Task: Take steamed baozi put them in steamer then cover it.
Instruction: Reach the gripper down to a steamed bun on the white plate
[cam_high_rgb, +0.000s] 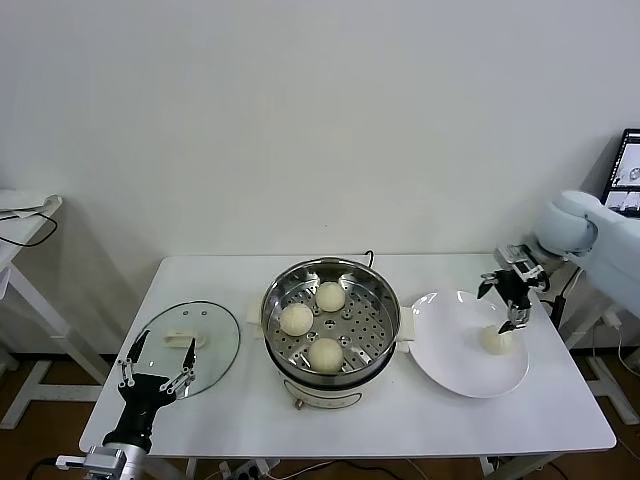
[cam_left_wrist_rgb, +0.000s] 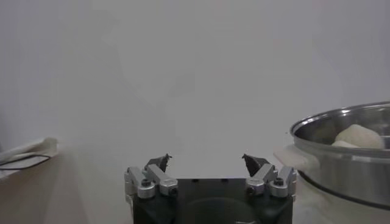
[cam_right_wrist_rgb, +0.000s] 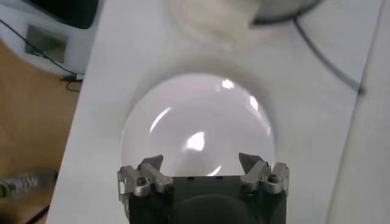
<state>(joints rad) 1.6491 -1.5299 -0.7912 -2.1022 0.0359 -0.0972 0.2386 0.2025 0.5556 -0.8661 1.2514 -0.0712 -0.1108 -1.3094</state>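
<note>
The left end effector (cam_high_rgb: 155, 375) sits nearest the head camera, high above the worktop's (cam_high_rgb: 230, 415) front-left corner, its fingers spread wide and gripping nothing. It overlaps the near edge of the glass lid (cam_high_rgb: 190, 348), which lies flat on the worktop to the left of the steamer (cam_high_rgb: 331, 330); it is well above the lid, not touching it. In the left wrist view the same end effector (cam_left_wrist_rgb: 209, 164) shows both fingertips well apart, with the steamer's steel rim (cam_left_wrist_rgb: 341, 125) off to one side and a pale baozi (cam_left_wrist_rgb: 359, 135) showing above that rim.

The steamer stands at the middle of the worktop on its cream-white base. Three baozi rest on its perforated tray: one toward the back (cam_high_rgb: 330, 296), one toward the left (cam_high_rgb: 296, 319) and one toward the front (cam_high_rgb: 326, 354), each apart from the others. The steamer is uncovered.

To the right of the steamer, just beside its side handle, lies the white plate (cam_high_rgb: 455, 375). The fourth baozi (cam_high_rgb: 496, 340) sits on the plate's right part. The right end effector (cam_high_rgb: 507, 290) hangs well above the level of this baozi, fingers released and spread, both fingertips clear of the bun. In the right wrist view the right end effector (cam_right_wrist_rgb: 201, 163) is open over the plate (cam_right_wrist_rgb: 198, 125), with nothing between its fingers.
</note>
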